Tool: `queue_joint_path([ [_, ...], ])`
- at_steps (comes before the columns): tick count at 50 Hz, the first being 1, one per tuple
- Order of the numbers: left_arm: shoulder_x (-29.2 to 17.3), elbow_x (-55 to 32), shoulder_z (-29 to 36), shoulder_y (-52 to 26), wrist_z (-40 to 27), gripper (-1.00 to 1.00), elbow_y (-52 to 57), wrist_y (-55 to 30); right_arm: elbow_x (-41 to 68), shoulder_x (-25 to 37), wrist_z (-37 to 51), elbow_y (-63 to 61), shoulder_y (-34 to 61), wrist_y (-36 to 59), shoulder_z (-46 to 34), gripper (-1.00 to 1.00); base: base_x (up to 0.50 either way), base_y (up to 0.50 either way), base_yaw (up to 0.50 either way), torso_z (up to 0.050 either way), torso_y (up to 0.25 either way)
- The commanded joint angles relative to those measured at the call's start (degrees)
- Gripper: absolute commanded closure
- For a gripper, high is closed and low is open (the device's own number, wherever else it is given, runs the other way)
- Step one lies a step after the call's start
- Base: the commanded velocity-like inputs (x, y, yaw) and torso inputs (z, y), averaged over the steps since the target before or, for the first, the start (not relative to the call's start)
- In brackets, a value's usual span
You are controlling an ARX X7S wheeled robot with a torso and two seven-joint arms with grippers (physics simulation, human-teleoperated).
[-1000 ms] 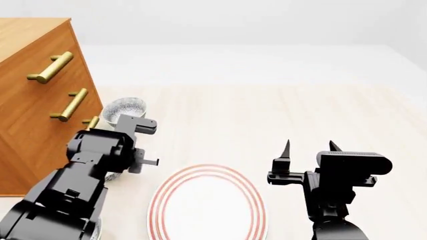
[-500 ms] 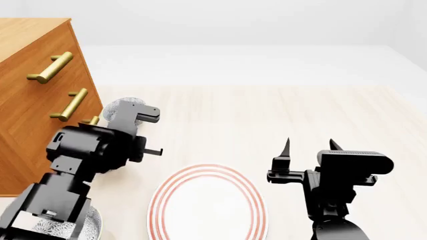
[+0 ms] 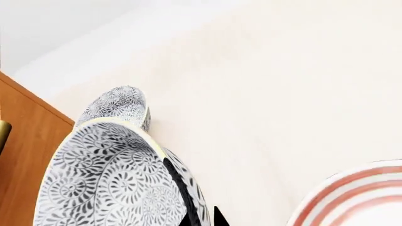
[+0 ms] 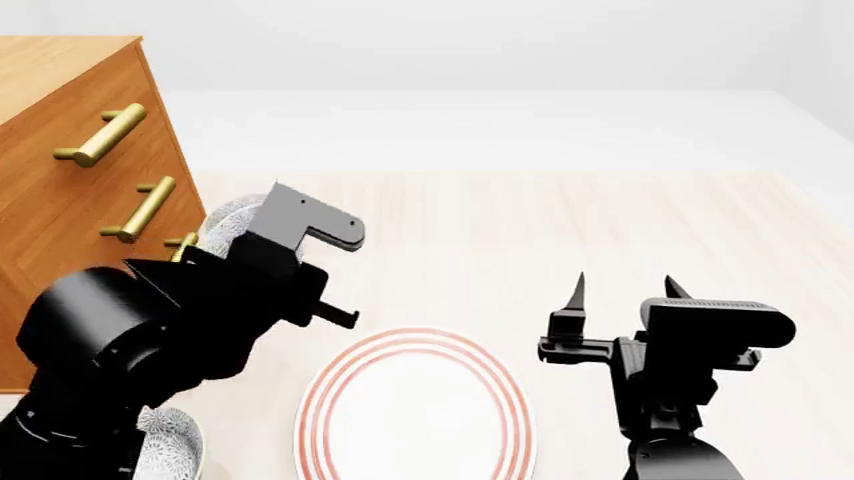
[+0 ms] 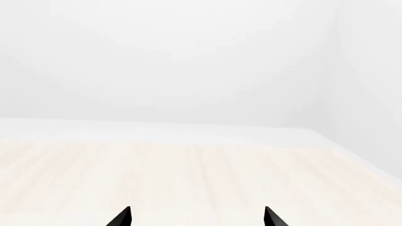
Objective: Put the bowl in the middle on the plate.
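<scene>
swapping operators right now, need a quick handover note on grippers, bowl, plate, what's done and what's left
Left gripper: shut on the bowl, pinching its rim; bowl lifted and tilted, beside the dresser.
Right gripper: open, empty, hovering right of the plate.
Plate: empty on the table, front centre.
Other bowls: one at the back by the dresser, one at the front left.
Done: bowl gripped and raised.
Left: carry it over the plate, lower, release.
</scene>
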Motion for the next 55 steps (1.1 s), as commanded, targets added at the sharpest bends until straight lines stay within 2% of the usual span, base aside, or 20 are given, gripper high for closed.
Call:
queue_joint_path([
  [1, -4.10, -12.37, 4.23, 2.80, -8.38, 1.00, 21.42, -5.45, 0.38, 0.17, 0.43, -0.14, -0.11, -0.08, 0.33, -1.00, 0.00, 0.00, 0.00, 0.000, 0.000],
  [4, -5.87, -12.98, 8.76, 2.23, -10.10, 1.00, 25.93, -4.91, 0.39, 0.15, 0.44, 0.23, -0.23, -0.58, 0.21, -1.00, 0.00, 0.00, 0.00, 0.000, 0.003],
  [8, -8.89, -7.66, 19.30, 0.03, -10.49, 1.00, 32.46, -2.32, 0.58, 0.28, 0.52, 0.11, -0.27, -0.55, 0.34, -1.00, 0.00, 0.00, 0.00, 0.000, 0.000],
  [13, -8.59, -7.46, 24.90, -0.60, -13.06, 1.00, 38.02, -4.13, 0.62, 0.36, 0.60, 0.49, -0.11, -0.72, 0.21, -1.00, 0.00, 0.00, 0.00, 0.000, 0.000],
  [15, -7.94, -10.05, 25.07, -0.31, -14.49, 1.00, 38.94, -5.34, 0.70, 0.40, 0.65, 0.38, -0.06, -0.62, 0.20, -1.00, 0.00, 0.00, 0.00, 0.000, 0.000],
  [16, -7.90, -9.58, 28.24, -1.17, -16.03, 1.00, 40.48, -5.41, 0.74, 0.43, 0.68, 0.32, -0.01, -0.57, 0.20, -1.00, 0.00, 0.00, 0.00, 0.000, 0.000],
  [19, -7.28, -13.10, 30.83, -1.90, -18.92, 1.00, 40.76, -5.52, 0.85, 0.53, 0.79, 0.13, 0.10, -0.35, 0.26, -1.00, 0.00, 0.00, 0.00, 0.000, 0.000],
  [21, -6.77, -15.29, 31.63, -2.45, -21.27, 1.00, 40.15, -5.30, 0.91, 0.58, 0.84, 0.10, 0.14, -0.34, 0.30, -1.00, 0.00, 0.00, 0.00, 0.000, 0.000],
  [26, -5.94, -15.52, 35.13, -3.37, -21.69, 1.00, 39.02, -4.01, 1.01, 0.71, 0.97, 0.14, -0.14, -0.67, 0.40, -1.00, 0.00, 0.00, 0.00, 0.000, 0.000],
  [48, -2.34, -11.20, 47.31, -5.17, -19.08, 1.00, 36.11, 0.48, 1.52, 1.20, 1.64, -0.27, -0.63, -0.99, 0.62, -1.00, 0.00, 0.00, 0.00, 0.000, 0.000],
  [55, -1.15, -10.66, 49.45, -5.67, -18.87, 1.00, 35.72, 0.90, 1.66, 1.34, 1.83, -0.40, -0.58, -0.84, 0.51, -1.00, 0.00, 0.00, 0.00, 0.000, 0.000],
])
